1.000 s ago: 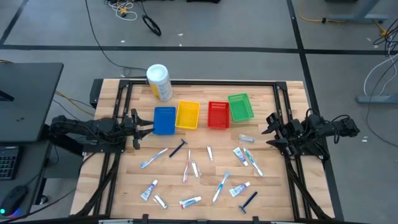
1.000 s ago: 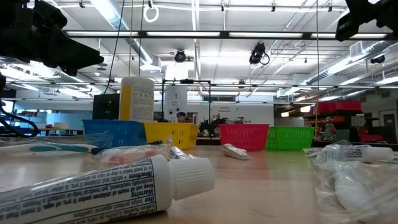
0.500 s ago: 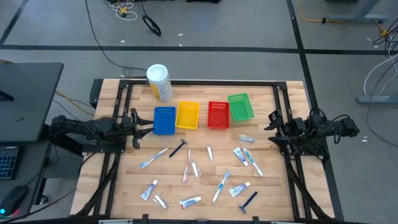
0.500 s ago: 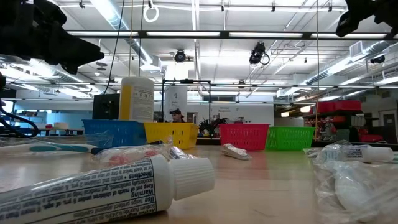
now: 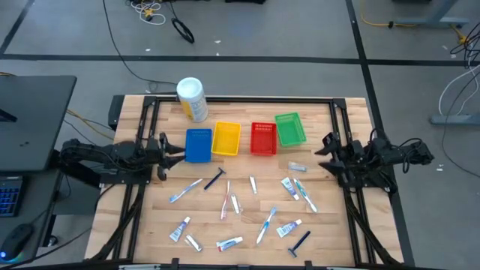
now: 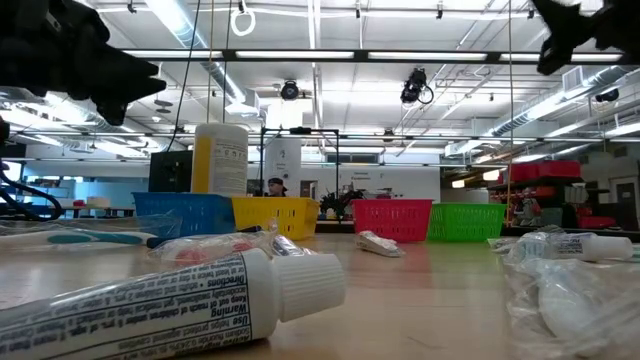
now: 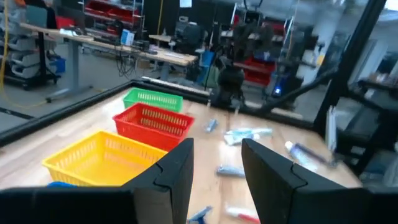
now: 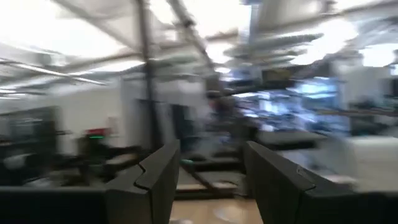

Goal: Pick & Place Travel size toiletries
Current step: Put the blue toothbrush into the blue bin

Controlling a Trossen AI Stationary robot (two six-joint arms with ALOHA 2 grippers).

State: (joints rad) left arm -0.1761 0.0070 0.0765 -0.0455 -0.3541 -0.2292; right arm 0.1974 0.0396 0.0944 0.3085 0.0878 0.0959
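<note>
The left gripper (image 5: 166, 147) hung at the left edge of the table (image 5: 330, 225), left of centre in the overhead frame, just beside the blue basket (image 5: 198, 145). Its own wrist view showed the two dark fingers (image 7: 177, 171) parted with a clear gap and nothing between them. The right gripper (image 5: 324, 154) hung at the table's right edge, right of centre in the frame, level with the green basket (image 5: 290, 129). Its fingers (image 8: 158, 174) also stood apart and empty.

A row of baskets sat in the upper middle of the overhead frame: blue, then the yellow basket (image 5: 226, 139), the red basket (image 5: 263, 139) and the green one. A white-and-yellow canister (image 5: 190, 98) stood above the blue basket, toward the upper left of the tabletop.

The travel size toiletries (image 5: 247, 206) lay scattered across the lower half of the table, none in a basket and none touched by either gripper. Among them, a dark razor (image 5: 215, 178) lay just below the yellow basket and another razor (image 5: 300, 241) near the lower right. A toothpaste tube (image 5: 180, 229) lay at the lower left and a blue toothbrush (image 5: 266, 225) lay below centre. In the low view a toothpaste tube (image 6: 170, 295) filled the lower left foreground, cap pointing right. A person's head (image 6: 275, 186) showed behind the yellow basket
</note>
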